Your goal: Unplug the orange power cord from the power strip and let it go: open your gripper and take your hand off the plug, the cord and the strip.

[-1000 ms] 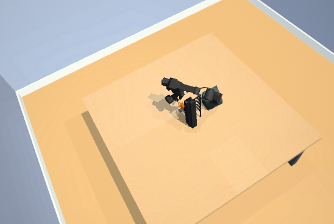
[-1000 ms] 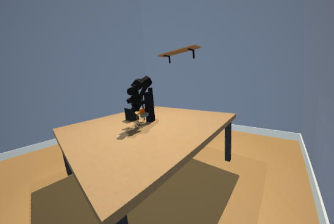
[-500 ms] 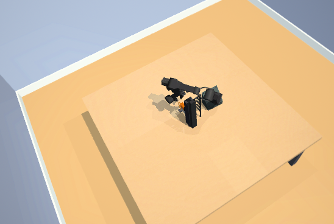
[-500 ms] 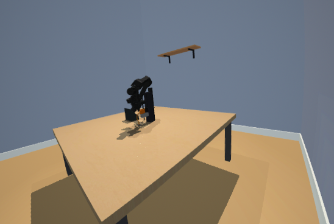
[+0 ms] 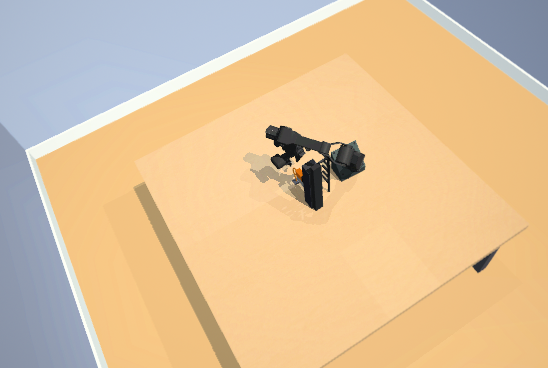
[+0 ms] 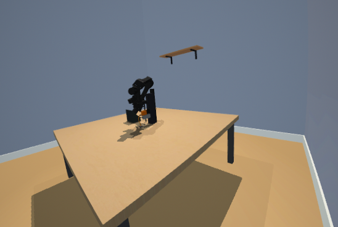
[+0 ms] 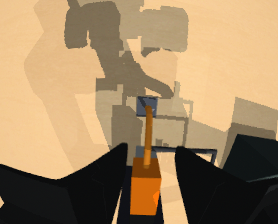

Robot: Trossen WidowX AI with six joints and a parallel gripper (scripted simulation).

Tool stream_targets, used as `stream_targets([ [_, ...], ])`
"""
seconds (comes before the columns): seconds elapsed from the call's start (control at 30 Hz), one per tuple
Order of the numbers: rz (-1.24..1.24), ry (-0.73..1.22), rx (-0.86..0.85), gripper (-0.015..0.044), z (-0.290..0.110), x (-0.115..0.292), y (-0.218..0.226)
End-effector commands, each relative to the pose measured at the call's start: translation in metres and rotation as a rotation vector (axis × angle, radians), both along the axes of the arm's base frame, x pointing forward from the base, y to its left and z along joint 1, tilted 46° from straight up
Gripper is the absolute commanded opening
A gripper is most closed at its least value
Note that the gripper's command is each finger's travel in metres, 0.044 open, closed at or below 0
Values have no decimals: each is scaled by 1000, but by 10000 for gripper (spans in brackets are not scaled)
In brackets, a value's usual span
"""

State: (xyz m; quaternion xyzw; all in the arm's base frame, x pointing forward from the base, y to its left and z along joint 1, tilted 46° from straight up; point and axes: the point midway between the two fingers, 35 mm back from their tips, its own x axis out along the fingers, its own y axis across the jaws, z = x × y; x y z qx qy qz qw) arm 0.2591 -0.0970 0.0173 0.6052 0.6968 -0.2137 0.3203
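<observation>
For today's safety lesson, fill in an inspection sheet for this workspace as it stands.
Surface: tan table, shadows under the arm.
Job's things: orange plug between the claw's fingers, a gap on each side; dark upright power strip beside it; whether the plug is fully out, cannot tell.
Clutter: nothing seen.
Grippers: claw open, straddling the plug.
Cables: orange cord running forward from the plug.
Surroundings: blue walls, wall shelf, orange floor.
</observation>
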Motion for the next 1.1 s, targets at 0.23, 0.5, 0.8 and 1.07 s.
stream_targets([
  [0.23, -5, 3, 4, 160, 13, -3, 12],
  [0.5, -5, 3, 5, 160, 22, -6, 21],
  [0.8, -5, 3, 6, 160, 31, -9, 30],
  [1.07, -5, 3, 6, 160, 27, -10, 33],
])
